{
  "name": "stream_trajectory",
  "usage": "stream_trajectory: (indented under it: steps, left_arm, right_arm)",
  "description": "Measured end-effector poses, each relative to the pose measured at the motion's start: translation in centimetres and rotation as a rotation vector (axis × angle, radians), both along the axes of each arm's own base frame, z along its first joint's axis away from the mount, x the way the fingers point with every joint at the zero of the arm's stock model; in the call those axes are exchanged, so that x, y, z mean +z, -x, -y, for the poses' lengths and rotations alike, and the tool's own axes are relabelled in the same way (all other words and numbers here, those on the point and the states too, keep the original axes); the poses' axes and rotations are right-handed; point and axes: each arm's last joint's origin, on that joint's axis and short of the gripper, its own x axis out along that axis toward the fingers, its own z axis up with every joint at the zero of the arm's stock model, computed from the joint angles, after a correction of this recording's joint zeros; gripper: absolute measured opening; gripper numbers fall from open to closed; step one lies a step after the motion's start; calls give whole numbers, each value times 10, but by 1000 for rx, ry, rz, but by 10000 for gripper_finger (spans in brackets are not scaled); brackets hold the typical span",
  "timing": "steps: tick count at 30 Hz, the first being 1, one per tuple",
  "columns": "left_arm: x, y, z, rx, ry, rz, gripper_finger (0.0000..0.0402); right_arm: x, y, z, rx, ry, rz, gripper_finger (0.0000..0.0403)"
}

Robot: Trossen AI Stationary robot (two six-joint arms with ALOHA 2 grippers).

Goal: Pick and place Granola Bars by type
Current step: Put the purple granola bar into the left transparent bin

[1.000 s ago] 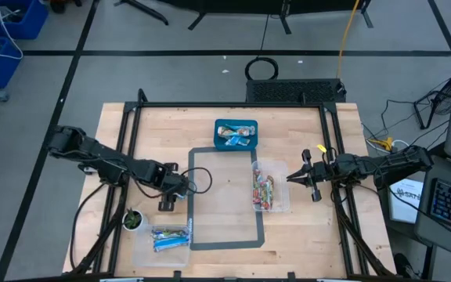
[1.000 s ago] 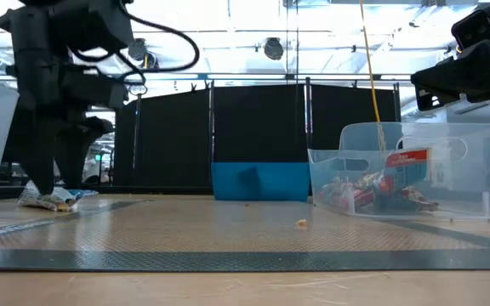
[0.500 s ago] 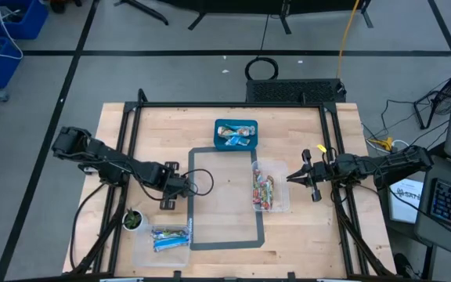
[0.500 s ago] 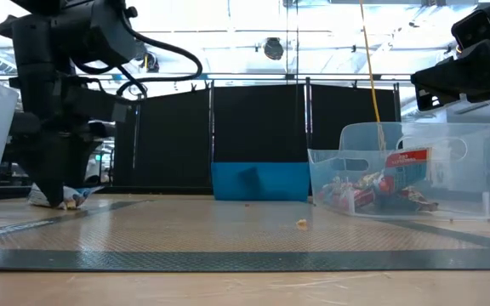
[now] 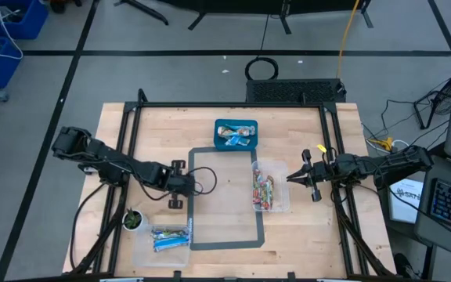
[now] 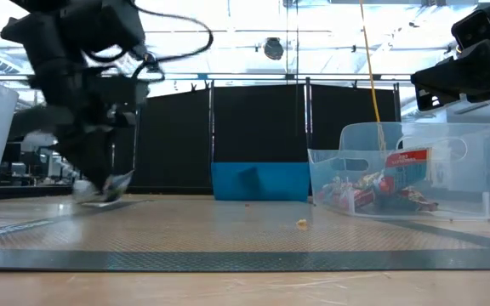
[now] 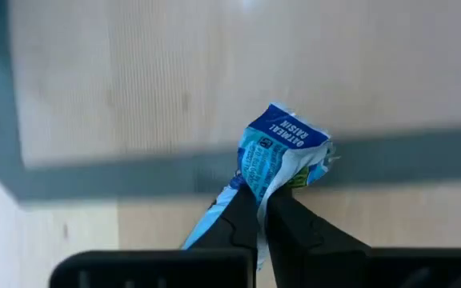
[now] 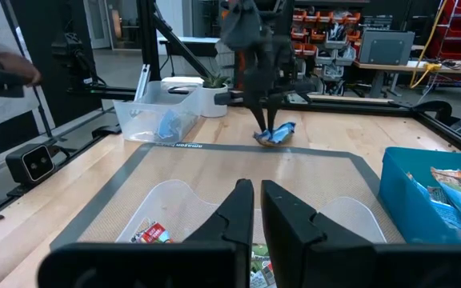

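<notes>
Left gripper (image 7: 262, 210) pinched on just the crumpled edge of blue bar (image 7: 278, 156); thin grip, slick wrapper could slip free during the lift; right gripper (image 8: 256, 210) closed, empty

The granola bar (image 7: 277, 156) wore a blue-and-white wrapper with white lettering, between dark fingers (image 7: 238, 220). The counter (image 5: 225, 137) was pale wood marked with a grey taped rectangle (image 5: 258, 229). A blue bin (image 5: 236, 134) held blue-and-silver bars, a clear bin (image 5: 280, 188) red-patterned ones.
</notes>
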Motion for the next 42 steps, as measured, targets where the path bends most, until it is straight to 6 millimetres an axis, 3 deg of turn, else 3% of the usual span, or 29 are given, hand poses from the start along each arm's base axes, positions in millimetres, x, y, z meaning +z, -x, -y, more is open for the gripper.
stream_trajectory:
  steps: [7, 12, 16, 19, 22, 26, 30, 42]
  left_arm:
    - [25, -7, 2, -107, 44, 198, 9]
    - [69, -3, 4, -130, 169, 477, 9]
    - [110, 8, 6, -127, 473, 707, 9]
    - [134, 19, 10, -195, 805, 754, 9]
    - [147, 30, 22, -336, 1000, 722, 11]
    - [152, 39, 38, -410, 1124, 650, 20]
    - [144, 44, 48, -365, 1107, 568, 10]
    - [128, 60, 71, -34, 1099, 396, 8]
  right_arm:
    - [0, 0, 0, 0, 0, 0, 20]
    - [0, 0, 0, 0, 0, 0, 20]
    - [0, 0, 0, 0, 1, -3, 20]
    - [0, 0, 0, 0, 0, -4, 20]
    - [0, 0, 0, 0, 1, -4, 20]
    - [0, 0, 0, 0, 1, -5, 20]
    - [-1, 0, 0, 0, 1, -6, 20]
    - [0, 0, 0, 0, 1, -5, 20]
